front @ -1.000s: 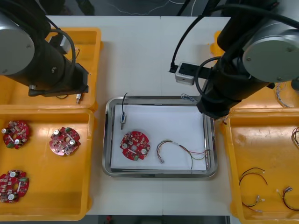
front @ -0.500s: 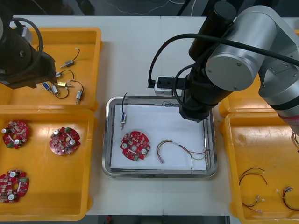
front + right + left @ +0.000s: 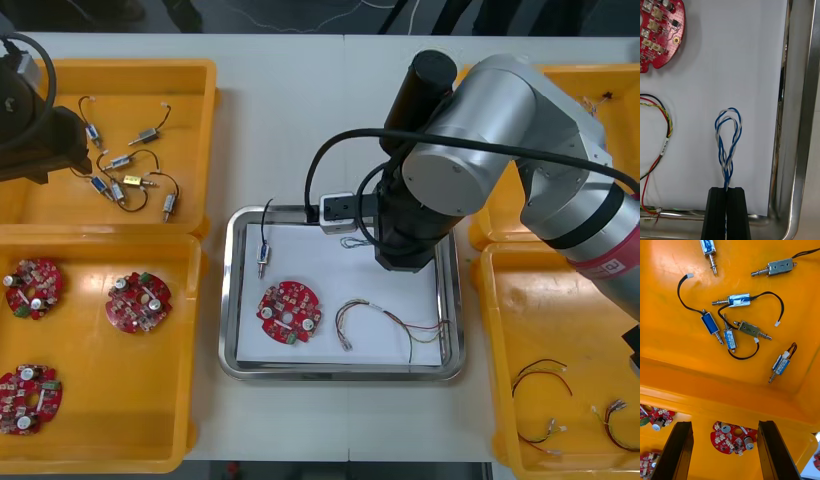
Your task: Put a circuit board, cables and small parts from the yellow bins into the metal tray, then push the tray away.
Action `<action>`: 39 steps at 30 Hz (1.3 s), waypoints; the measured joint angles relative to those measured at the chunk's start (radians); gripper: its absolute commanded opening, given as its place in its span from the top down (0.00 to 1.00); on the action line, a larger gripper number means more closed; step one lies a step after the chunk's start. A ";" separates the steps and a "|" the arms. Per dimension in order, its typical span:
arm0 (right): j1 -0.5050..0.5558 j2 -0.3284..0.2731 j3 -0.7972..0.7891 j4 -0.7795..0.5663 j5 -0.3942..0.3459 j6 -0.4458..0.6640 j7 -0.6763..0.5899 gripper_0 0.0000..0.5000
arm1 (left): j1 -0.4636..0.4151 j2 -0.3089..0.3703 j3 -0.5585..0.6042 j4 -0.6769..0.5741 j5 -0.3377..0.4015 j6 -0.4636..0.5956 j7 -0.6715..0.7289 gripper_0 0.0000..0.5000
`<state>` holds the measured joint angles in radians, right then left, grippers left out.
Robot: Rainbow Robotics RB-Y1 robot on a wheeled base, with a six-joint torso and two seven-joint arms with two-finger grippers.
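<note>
- The right gripper (image 3: 727,189) is squeezing its two black fingers (image 3: 737,210) almost together on the twisted blue and white cable (image 3: 728,138), which is running up through the narrow gap between them.
- Beyond the fingertips the cable is opening into a slim double loop, blue and white strands wound round each other, over the white lining of the metal tray (image 3: 805,123) and near its shiny side wall. Whether the loop is touching the lining cannot be told.
- In the front view the tray (image 3: 340,372) is sitting at the centre of the frame, and the right arm (image 3: 470,150) is reaching over its upper right part, with a bit of the cable (image 3: 352,241) showing beside it.
- A round red circuit board (image 3: 289,311), a red and yellow cable (image 3: 390,325) and a small metal part (image 3: 262,258) are lying in the tray.
- The left gripper (image 3: 725,423) is holding its fingers wide apart, gripping nothing, above the yellow bin (image 3: 190,80) at the upper left of the frame, where small metal parts (image 3: 733,322) are lying.
</note>
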<state>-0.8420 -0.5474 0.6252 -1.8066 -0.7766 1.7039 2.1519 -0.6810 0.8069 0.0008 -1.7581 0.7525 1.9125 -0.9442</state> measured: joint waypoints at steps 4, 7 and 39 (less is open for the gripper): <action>0.002 0.000 0.030 0.029 0.026 -0.057 0.000 1.00 | -0.001 0.000 0.000 0.004 0.000 0.000 -0.004 0.00; 0.007 0.000 0.046 0.037 0.052 -0.090 0.000 1.00 | -0.001 0.000 0.000 0.010 -0.005 0.000 -0.004 0.00; 0.063 0.003 0.093 0.097 0.118 -0.233 -0.009 0.00 | -0.073 0.000 0.000 0.396 -0.104 -0.292 -0.260 0.00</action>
<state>-0.7790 -0.5443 0.7178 -1.7100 -0.6581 1.4709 2.1427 -0.7543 0.8069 0.0008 -1.3618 0.6485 1.6204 -1.2040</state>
